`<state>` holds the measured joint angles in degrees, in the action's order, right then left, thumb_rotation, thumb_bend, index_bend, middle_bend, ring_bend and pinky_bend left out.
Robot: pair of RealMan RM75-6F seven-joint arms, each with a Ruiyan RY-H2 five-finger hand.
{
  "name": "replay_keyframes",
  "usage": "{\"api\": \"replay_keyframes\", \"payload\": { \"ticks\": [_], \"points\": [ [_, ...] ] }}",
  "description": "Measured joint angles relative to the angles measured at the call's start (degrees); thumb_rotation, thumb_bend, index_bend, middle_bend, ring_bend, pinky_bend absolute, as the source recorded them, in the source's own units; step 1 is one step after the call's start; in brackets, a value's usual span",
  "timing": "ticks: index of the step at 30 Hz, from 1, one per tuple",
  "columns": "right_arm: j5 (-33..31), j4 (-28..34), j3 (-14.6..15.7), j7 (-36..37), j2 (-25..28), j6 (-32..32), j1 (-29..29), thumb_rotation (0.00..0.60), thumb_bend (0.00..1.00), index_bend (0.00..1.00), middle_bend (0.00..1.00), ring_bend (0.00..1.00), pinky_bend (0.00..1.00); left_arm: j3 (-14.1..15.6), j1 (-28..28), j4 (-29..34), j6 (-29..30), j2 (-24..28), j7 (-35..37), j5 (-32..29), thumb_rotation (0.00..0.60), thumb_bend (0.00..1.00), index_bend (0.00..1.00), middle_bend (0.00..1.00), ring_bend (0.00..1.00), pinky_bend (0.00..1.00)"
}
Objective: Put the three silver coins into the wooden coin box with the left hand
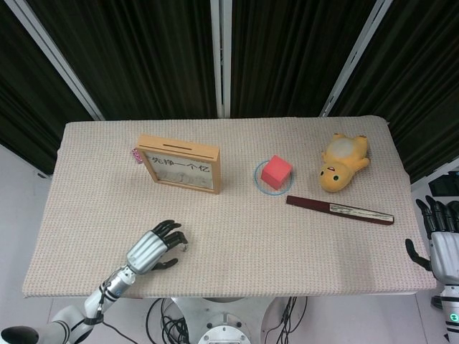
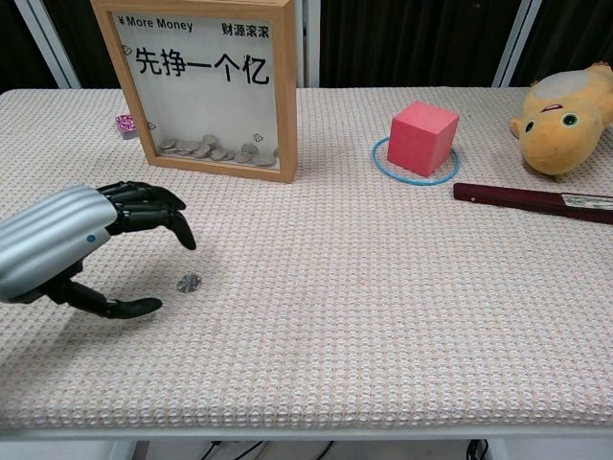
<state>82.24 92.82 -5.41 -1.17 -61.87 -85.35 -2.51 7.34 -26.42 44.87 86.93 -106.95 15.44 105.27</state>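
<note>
A lab: black curtains (image 1: 143,57) behind a cloth-covered table (image 1: 237,229)

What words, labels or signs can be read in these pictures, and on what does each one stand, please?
"¥More Money": top left of the panel of the wooden coin box.
"财源滚滚": top right of that panel.
"先挣一个亿": large characters across the middle of that panel.
Pale strip on the dark flat stick: any print is too small to read.
Small pink object beside the box: too small to tell.
</note>
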Motion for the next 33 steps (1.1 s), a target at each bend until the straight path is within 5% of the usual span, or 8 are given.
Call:
{"api": "replay_keyframes", "payload": {
  "ticks": [33],
  "points": [
    [-0.75, 0.0, 0.36, 0.6, 0.41, 1.53, -0.3, 0.6, 0.32, 0.0, 0.0, 0.0, 0.0, 0.71, -1.63, 1.05, -5.75, 0.07, -6.13, -1.71, 0.6, 0.25, 0.42, 0.27, 0.14, 0.15]
  ]
}}
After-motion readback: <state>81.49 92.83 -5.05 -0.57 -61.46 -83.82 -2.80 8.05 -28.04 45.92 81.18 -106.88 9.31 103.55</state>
